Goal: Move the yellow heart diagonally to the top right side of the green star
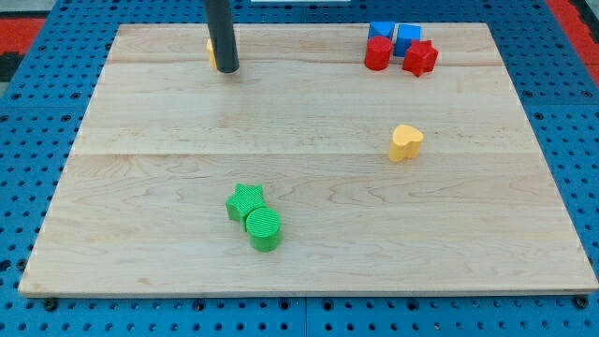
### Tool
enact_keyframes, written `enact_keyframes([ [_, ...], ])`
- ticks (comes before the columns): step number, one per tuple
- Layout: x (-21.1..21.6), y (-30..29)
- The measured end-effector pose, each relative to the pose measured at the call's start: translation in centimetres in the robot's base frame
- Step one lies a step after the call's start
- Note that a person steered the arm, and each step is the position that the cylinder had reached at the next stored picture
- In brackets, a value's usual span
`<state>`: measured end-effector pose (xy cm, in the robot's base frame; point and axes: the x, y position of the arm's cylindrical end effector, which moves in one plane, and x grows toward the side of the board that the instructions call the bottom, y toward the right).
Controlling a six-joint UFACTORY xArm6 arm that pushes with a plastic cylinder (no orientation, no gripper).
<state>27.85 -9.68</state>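
The yellow heart (405, 142) lies on the wooden board (309, 253) at the view's right of centre. The green star (244, 200) sits left of centre near the view's bottom, touching a green cylinder (264, 228) at its lower right. My tip (227, 69) is at the view's top left, far from the heart and well above the star. A small yellow block (211, 51) shows partly behind the rod, mostly hidden; its shape cannot be made out.
At the view's top right stands a tight cluster: two blue blocks (394, 36), a red cylinder (377, 53) and a red star (420, 58). The board lies on a blue pegboard surface (28, 168).
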Motion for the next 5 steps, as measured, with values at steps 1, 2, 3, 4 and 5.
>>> enact_keyframes([
  [1, -1.0, 1.5],
  [2, -1.1, -2.9],
  [3, -1.3, -5.6],
  [4, 0.1, 3.1],
  [5, 3.0, 14.7],
])
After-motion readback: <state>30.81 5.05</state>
